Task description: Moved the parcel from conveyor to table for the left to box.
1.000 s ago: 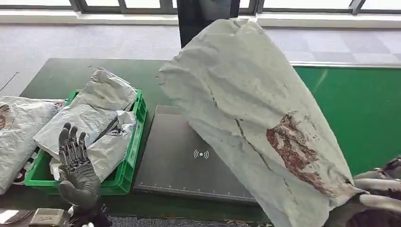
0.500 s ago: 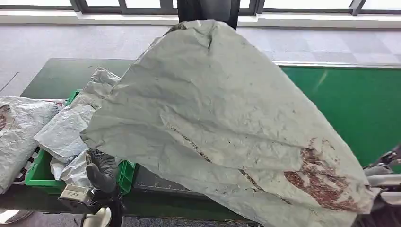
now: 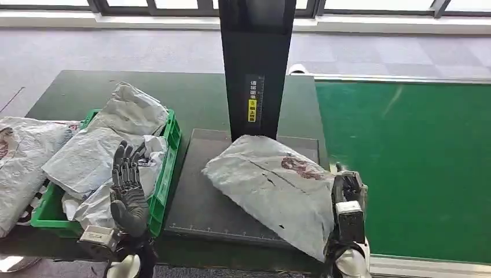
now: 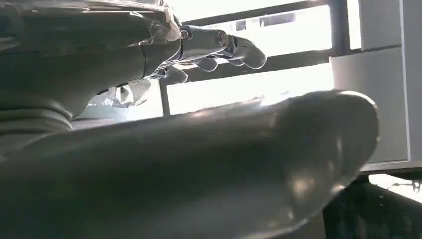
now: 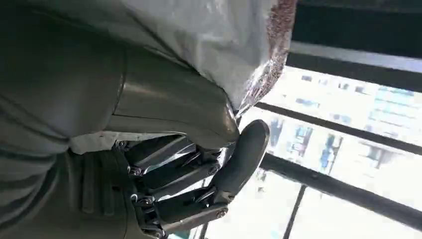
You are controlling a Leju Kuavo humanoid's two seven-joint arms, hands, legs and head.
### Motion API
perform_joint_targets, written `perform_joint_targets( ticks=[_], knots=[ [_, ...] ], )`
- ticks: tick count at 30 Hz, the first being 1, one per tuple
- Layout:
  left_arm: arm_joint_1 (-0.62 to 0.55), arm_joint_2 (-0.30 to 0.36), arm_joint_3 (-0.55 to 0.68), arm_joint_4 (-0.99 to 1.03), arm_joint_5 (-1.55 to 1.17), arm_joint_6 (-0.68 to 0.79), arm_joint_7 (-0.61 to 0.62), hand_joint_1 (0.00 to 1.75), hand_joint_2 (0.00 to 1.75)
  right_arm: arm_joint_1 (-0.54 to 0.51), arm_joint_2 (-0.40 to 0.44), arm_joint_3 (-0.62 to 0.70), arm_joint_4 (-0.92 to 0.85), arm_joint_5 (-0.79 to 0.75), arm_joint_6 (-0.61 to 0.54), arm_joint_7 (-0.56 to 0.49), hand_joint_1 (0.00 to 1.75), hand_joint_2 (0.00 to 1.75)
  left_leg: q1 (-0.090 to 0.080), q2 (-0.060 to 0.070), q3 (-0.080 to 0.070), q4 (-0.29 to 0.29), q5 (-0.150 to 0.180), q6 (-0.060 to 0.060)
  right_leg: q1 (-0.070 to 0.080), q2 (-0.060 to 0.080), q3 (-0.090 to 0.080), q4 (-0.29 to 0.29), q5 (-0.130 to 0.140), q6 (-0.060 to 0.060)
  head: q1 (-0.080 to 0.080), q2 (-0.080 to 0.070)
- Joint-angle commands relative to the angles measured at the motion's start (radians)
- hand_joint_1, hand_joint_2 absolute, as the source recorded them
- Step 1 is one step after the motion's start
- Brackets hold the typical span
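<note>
Parcel (image 3: 272,185) now down on scale (image 3: 202,200)

The left hand (image 3: 128,194) stands upright at the near left, palm turned toward the middle, fingers (image 3: 123,165) straight, spread and pointing up, with nothing in them. The right hand (image 3: 347,188) sits low at the near right, on top of its wrist, fingers (image 5: 239,159) curled inward; in the right wrist view the thumb (image 5: 174,107) presses against the parcel (image 3: 272,182), so the hand grips its near right edge.
</note>
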Motion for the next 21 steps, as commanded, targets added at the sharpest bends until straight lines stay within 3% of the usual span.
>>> perform_joint_targets(
  ticks=[1,5,21],
  knots=[
    [0.031,0.042,-0.019,0.015,0.009,0.035,-0.033,0.00,0.00,0.011,0.031,-0.138,0.229,0.008,-0.027,-0.003,1.75,1.75,0.000,0.000,0.003,-0.002,0.000,0.000,0.000,0.000,0.003,-0.002,0.000,0.000,0.000,0.000],
    [0.079,0.054,-0.043,-0.029,0.018,0.067,-0.033,0.00,0.00,0.063,0.056,-0.196,0.198,0.054,-0.021,-0.003,1.75,1.75,0.000,-0.001,0.003,-0.002,-0.002,0.001,0.000,-0.001,0.003,-0.002,-0.002,0.000,0.000,0.000],
    [0.077,0.058,-0.051,-0.031,0.022,0.071,-0.033,0.00,0.00,0.057,0.072,-0.213,0.223,0.061,-0.015,-0.003,1.75,1.75,0.000,0.001,0.002,-0.002,-0.002,0.001,0.000,0.002,0.001,-0.002,-0.002,-0.001,0.000,0.000]
  ],
)
